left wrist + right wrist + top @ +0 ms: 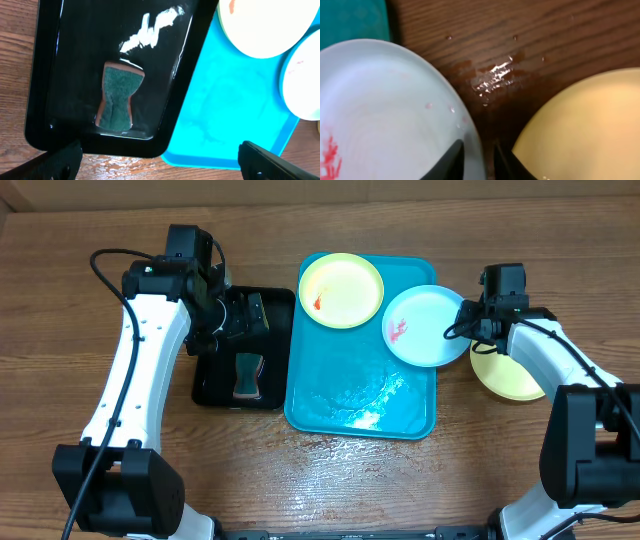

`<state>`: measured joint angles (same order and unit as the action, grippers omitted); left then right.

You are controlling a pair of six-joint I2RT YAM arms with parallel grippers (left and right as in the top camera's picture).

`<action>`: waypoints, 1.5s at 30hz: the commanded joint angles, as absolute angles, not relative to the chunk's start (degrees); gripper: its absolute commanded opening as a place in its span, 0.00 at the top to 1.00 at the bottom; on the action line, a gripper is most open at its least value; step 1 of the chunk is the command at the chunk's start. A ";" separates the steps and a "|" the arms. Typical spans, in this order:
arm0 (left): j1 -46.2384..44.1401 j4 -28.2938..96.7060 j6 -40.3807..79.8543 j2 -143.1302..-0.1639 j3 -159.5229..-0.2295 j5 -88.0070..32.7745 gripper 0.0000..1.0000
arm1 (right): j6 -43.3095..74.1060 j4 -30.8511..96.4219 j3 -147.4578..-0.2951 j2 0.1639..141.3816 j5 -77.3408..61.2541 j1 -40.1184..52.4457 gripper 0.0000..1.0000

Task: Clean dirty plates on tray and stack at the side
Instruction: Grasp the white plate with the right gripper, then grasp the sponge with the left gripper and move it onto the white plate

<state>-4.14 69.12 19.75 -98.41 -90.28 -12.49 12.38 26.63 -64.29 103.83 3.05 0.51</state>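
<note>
So, wooden table point(400, 480) with the tray point(340, 390) sitting about dead centre, wet and shiny along its 6 o'clock end. The black tray point(213, 385) is right up against it at 9 o'clock.

Three plates. The yellow plate point(345, 285) is in the tray's 11 o'clock corner with a red smear on it. The white plate point(430, 330) is at the tray's 2 o'clock edge, hanging over the rim onto the table, and it's smeared red too. The other yellow plate point(515, 380) is off the tray at 3 o'clock, on the table and partly under the right arm.

The right gripper point(477, 150) is at the white plate's 3 o'clock rim. Its fingers point(451, 160) are pressed nearly together with the rim between them, so it looks like a pinch. The plate lies at 9 o'clock from it, and the off-tray yellow one is at about 5 o'clock, close by.

The left gripper point(160, 149) hangs over the black tray, spread wide and holding nothing. A green sponge point(117, 102) lies flat in that tray, just at 6 o'clock from it.
</note>
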 commanded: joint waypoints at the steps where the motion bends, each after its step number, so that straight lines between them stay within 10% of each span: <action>1: -4.51 68.90 20.82 -98.24 -90.83 -13.58 0.00 | 12.16 26.92 -64.25 103.85 2.92 0.58 0.69; 8: -4.51 68.95 20.80 -98.24 -90.83 -13.58 0.00 | 12.16 27.22 -63.75 103.92 2.90 0.56 0.96; 24: -4.51 68.86 20.58 -98.24 -90.83 -13.56 0.00 | 12.16 51.46 -67.33 92.79 -6.96 8.78 0.96; 34: -4.51 68.93 18.59 -98.24 -90.83 -13.82 0.00 | 17.98 39.83 -56.86 93.80 -2.87 16.16 0.96; 45: -8.58 68.99 17.80 -99.22 -89.95 -4.32 0.18 | 10.66 42.85 -60.64 91.31 -6.28 15.90 0.74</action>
